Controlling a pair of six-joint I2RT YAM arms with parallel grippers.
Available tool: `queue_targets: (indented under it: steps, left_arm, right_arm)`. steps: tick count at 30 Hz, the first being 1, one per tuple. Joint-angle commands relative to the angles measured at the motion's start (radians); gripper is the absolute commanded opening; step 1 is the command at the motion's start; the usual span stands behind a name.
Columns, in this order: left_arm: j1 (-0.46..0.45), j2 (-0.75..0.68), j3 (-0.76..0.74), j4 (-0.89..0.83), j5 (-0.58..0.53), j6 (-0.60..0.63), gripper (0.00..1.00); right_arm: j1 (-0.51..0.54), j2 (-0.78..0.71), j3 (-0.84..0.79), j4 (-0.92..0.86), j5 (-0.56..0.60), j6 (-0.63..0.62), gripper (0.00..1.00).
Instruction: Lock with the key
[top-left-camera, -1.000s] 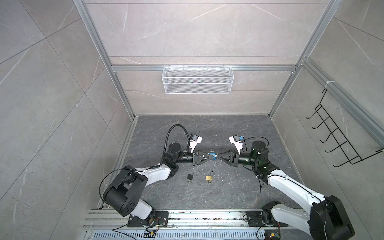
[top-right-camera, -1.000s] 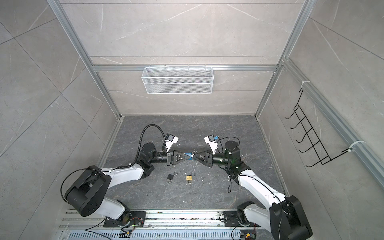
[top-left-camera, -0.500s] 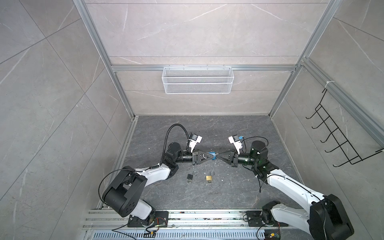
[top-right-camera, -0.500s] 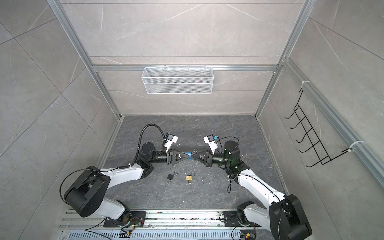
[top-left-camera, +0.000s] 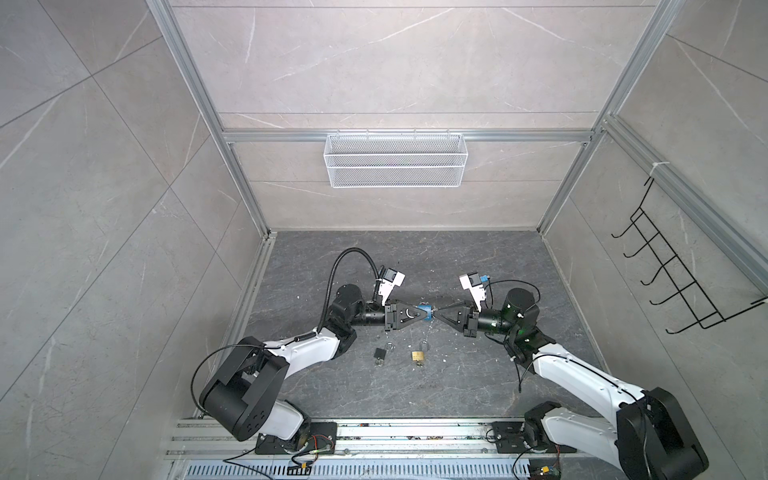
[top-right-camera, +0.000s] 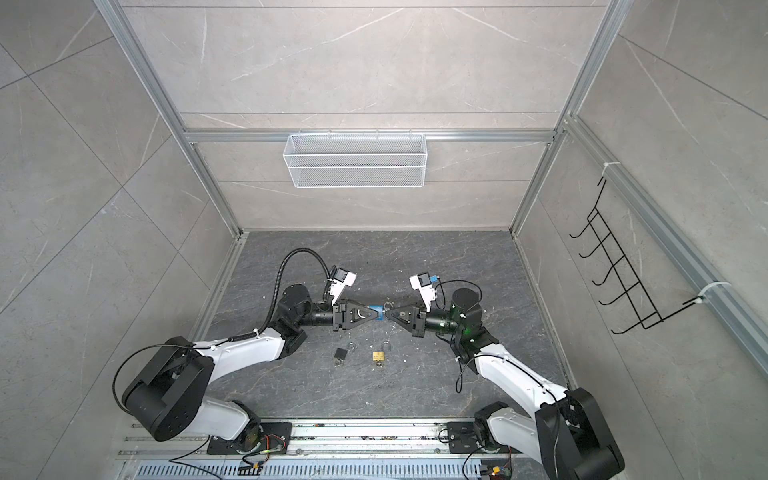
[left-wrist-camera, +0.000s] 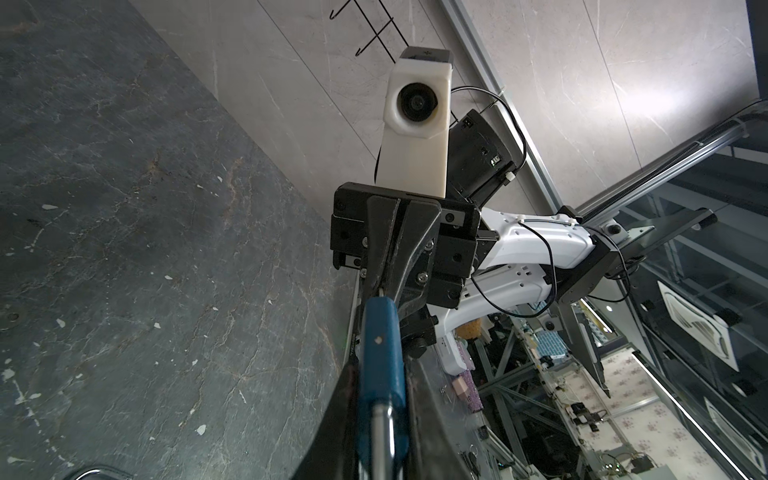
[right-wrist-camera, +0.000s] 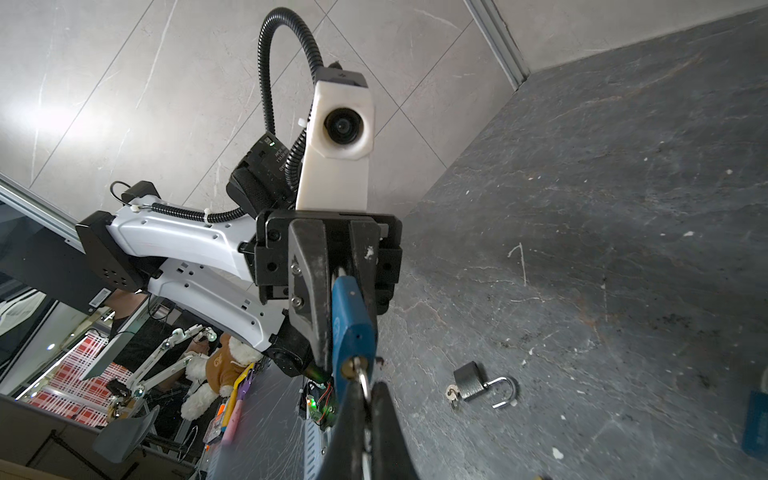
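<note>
The left gripper (top-left-camera: 421, 316) clamps the smooth blue box-shaped padlock (right-wrist-camera: 353, 324), and the right gripper (top-left-camera: 437, 316) is closed on its thin metal key (right-wrist-camera: 362, 379) (with a round ring).

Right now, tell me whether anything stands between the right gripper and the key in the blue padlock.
Nothing visible does. The right gripper is shut on the key, seated in the blue padlock that the left gripper holds. The grey padlock and brass padlock lie on the floor, apart.
</note>
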Motion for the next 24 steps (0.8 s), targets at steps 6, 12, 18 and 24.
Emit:
queue_targets:
  steps: [6, 12, 18, 24]
  left_arm:
    - [0.011, -0.107, -0.003, -0.072, -0.002, 0.128, 0.00]
    - [0.017, -0.084, 0.009, -0.087, -0.027, 0.135, 0.00]
    - [0.042, -0.088, -0.001, -0.052, -0.019, 0.123, 0.00]
    - [0.052, -0.107, 0.025, -0.187, -0.054, 0.194, 0.00]
  right_arm:
    - [-0.013, -0.001, -0.035, 0.088, 0.000, 0.122, 0.00]
    - [-0.014, -0.074, -0.008, -0.081, 0.021, 0.040, 0.00]
    - [-0.020, -0.194, 0.010, -0.295, 0.120, -0.088, 0.00]
    - [-0.048, -0.228, 0.011, -0.377, 0.193, -0.106, 0.00]
